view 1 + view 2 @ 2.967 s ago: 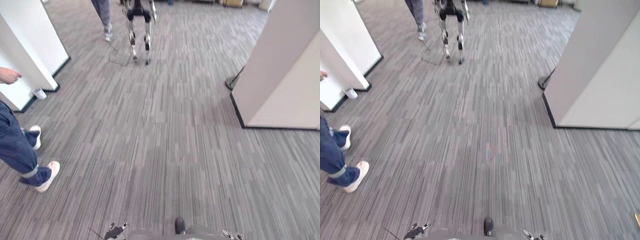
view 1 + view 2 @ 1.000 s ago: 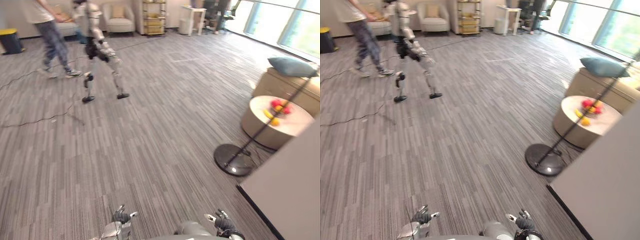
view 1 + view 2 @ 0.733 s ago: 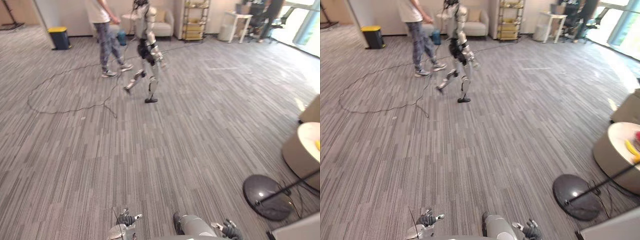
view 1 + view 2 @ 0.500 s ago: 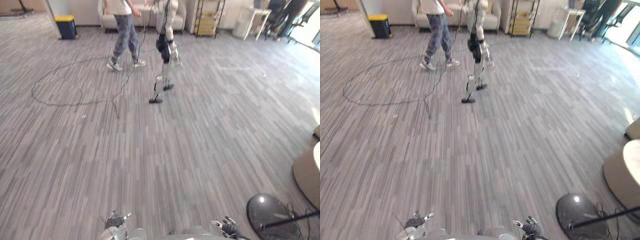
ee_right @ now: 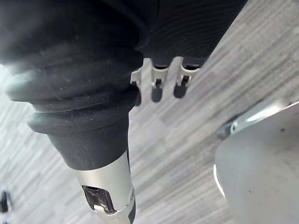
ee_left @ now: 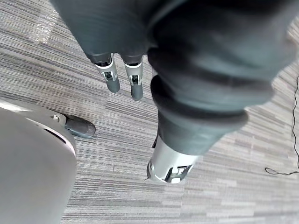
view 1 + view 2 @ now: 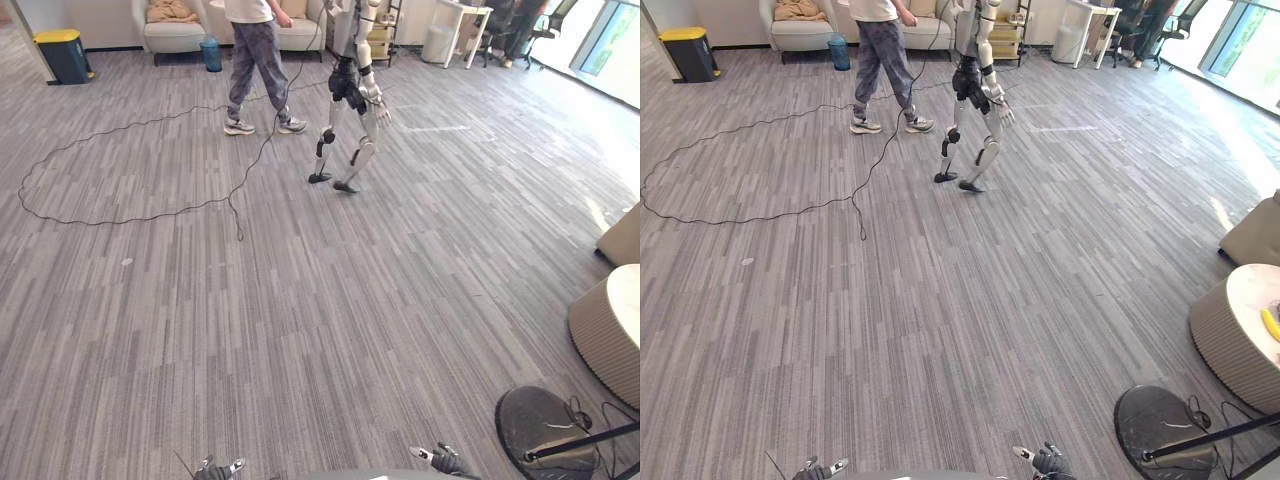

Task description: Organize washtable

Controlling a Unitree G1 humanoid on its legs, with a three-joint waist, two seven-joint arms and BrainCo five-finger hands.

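Both hands hang low over grey striped carpet [image 7: 300, 330], holding nothing. The left hand [image 6: 122, 81] shows straight, relaxed fingers above bare floor in its wrist view; its tips also sit at the bottom edge of the left eye view. The right hand [image 5: 161, 84] likewise has its fingers loosely extended, nothing between them and the thumb.

No washtable, nor anything belonging on one, can be made out near either hand. Its handling qualities, grasp points, heading and long axis therefore cannot be judged from here.

Ahead of the hands, well apart: another humanoid robot [image 7: 348, 95] mid-stride, with a person [image 7: 258, 60] in grey trousers just beside it toward the left-hand side. A thin dark cable [image 7: 120, 210] loops across the floor ahead of the left hand. A dark round lamp base [image 7: 545, 425] lies near the right hand, on its outer side, with a low round side table [image 7: 1240, 335] just beyond it. Sofas [image 7: 180, 25] and a yellow-lidded bin [image 7: 65, 55] stand along the far wall
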